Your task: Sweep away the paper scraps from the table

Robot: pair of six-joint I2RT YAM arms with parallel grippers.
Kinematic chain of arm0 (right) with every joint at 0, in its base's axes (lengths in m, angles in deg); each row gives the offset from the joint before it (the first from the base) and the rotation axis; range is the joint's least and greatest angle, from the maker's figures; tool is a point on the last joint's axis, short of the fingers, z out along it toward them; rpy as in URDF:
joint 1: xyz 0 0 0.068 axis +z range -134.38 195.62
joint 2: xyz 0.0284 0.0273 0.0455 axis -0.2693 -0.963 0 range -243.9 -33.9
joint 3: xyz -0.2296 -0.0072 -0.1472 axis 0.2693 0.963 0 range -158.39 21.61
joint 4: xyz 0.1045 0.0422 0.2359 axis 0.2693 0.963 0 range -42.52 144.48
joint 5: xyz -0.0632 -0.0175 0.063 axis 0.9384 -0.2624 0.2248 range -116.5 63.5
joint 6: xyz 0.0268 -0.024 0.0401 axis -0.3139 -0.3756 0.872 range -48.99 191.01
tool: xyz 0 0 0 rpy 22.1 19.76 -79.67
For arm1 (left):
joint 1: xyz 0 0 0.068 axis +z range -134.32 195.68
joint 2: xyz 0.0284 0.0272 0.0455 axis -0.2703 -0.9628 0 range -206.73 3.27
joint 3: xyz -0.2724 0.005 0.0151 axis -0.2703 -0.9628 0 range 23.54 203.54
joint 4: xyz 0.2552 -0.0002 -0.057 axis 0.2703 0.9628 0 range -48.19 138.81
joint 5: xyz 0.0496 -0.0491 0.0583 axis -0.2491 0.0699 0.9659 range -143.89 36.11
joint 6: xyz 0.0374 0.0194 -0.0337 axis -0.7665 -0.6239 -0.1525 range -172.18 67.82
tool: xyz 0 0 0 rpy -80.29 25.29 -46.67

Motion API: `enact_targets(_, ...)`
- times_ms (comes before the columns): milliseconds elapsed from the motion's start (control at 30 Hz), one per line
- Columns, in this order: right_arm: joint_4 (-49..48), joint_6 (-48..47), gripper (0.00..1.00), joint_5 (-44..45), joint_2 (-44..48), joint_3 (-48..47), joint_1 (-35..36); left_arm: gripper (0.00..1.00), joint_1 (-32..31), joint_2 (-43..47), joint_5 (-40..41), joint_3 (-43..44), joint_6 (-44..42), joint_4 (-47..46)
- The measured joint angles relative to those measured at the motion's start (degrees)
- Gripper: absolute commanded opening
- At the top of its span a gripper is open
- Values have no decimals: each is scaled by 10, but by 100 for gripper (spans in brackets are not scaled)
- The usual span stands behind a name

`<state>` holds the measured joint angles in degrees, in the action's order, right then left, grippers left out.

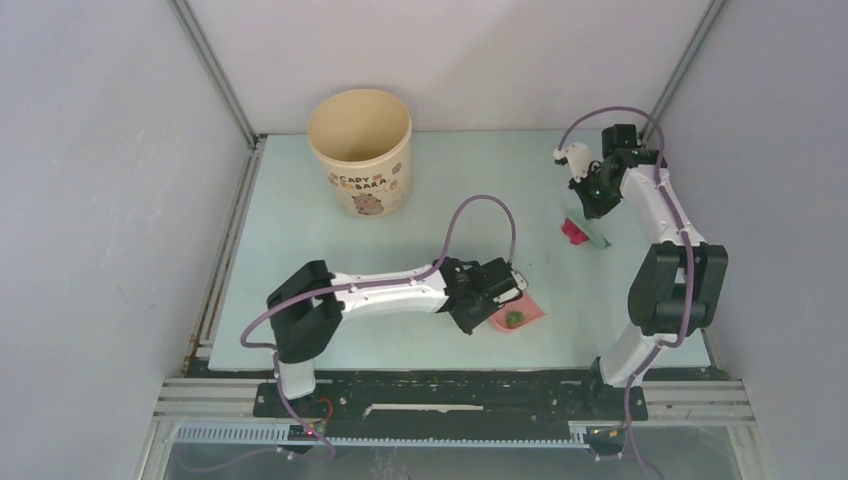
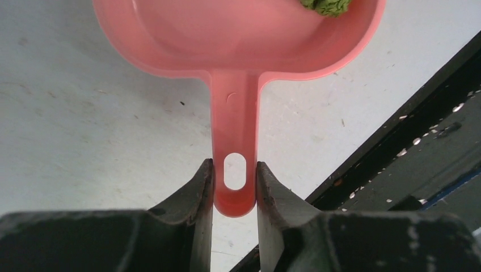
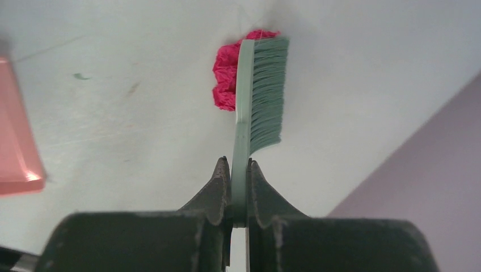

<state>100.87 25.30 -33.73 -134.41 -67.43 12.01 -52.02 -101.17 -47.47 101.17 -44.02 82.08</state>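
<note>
Brush [image 3: 252, 107] clamped in the right end effector [image 3: 238, 170] may flick the magenta scrap [image 3: 226, 76] past the dustpan [image 2: 235, 124] gripped by the left end effector [image 2: 235, 170].

Left arm [image 1: 390, 288]: white links, black joint housings.
Right arm [image 1: 655, 205]: same white-and-black build.
Cables [image 1: 484, 198]: purple, looping along each arm.
Fingers [image 2: 193, 198]: dark grey, tapering, scuffed.
Base plate [image 1: 450, 395]: black, flat.

Top camera: fixed, high behind the arm bases, looking down and forward; far off; takes in the whole table [image 1: 300, 240].
Left wrist camera: very near, low, looking along the handle of the pink dustpan [image 2: 235, 113].
Right wrist camera: very near, looking along the brush [image 3: 245, 130] to a red scrap [image 3: 226, 79].
Shared: all three show the dustpan; top and right wrist share brush and scrap.
</note>
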Motion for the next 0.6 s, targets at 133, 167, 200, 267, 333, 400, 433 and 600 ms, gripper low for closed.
enact_targets(133, -6, 33, 0, -18, 35, 59, 32, 1, 0, -32, -17, 11, 9, 34)
enact_targets(167, -8, 43, 0, -21, 42, 69, 40, 1, 0, -40, -19, 14, 10, 40)
enact_targets(200, -8, 50, 0, -23, 47, 76, 46, 1, 0, -45, -20, 17, 10, 45)
enact_targets(267, -4, 70, 0, -27, 60, 87, 64, 1, 0, -50, -20, 24, 12, 52)
enact_targets(333, 8, 90, 0, -38, 75, 91, 82, 1, 1, -50, -21, 28, 14, 54)
enact_targets(400, 31, 107, 0, -56, 98, 91, 99, 1, 5, -51, -22, 29, 14, 53)
enact_targets(433, 42, 113, 0, -64, 109, 91, 105, 1, 7, -51, -22, 29, 14, 53)
enact_targets(600, 139, 143, 0, -95, 154, 68, 124, 1, 17, -51, -22, 29, 14, 53)
